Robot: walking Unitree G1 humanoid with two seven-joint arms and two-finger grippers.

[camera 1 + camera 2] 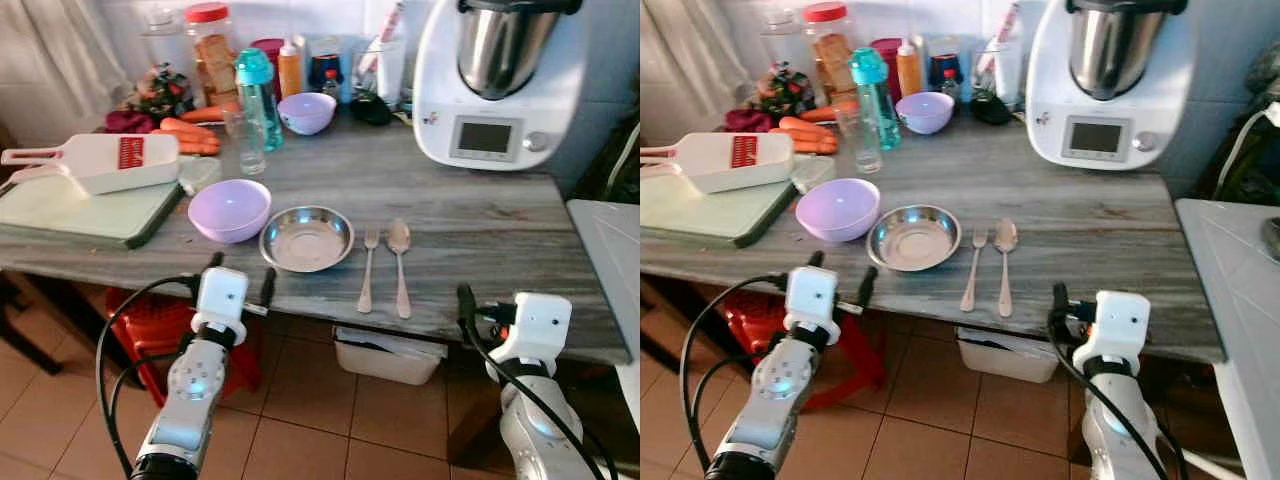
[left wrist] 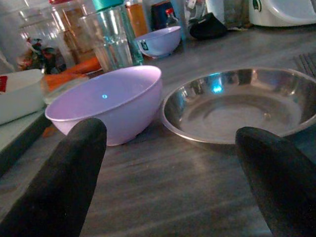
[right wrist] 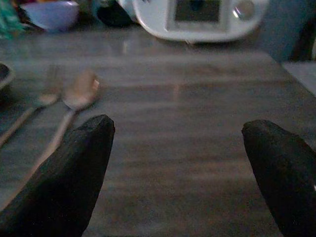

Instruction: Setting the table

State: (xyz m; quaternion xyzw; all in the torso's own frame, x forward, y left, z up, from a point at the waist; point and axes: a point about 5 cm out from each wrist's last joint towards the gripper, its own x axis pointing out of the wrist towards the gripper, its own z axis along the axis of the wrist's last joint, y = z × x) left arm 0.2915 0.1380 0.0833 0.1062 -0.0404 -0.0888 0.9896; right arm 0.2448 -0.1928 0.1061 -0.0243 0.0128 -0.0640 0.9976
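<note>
L gripper (image 1: 240,275) jaws open, near steel plate (image 1: 306,238) | R gripper (image 3: 177,163) jaws open, right of spoon (image 1: 399,262) | fork (image 1: 368,268) beside spoon: setting laid, arms prob. staged for next pick.

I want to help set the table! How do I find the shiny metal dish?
Find the big white kitchen machine at the back of the grey table, then look to the table's front edge. The metal dish sits there between a purple bowl and a fork. It is the silver, shallow one; the other bowls are purple plastic.

Bare table (image 1: 480,230) right of spoon (image 1: 399,262)
</note>
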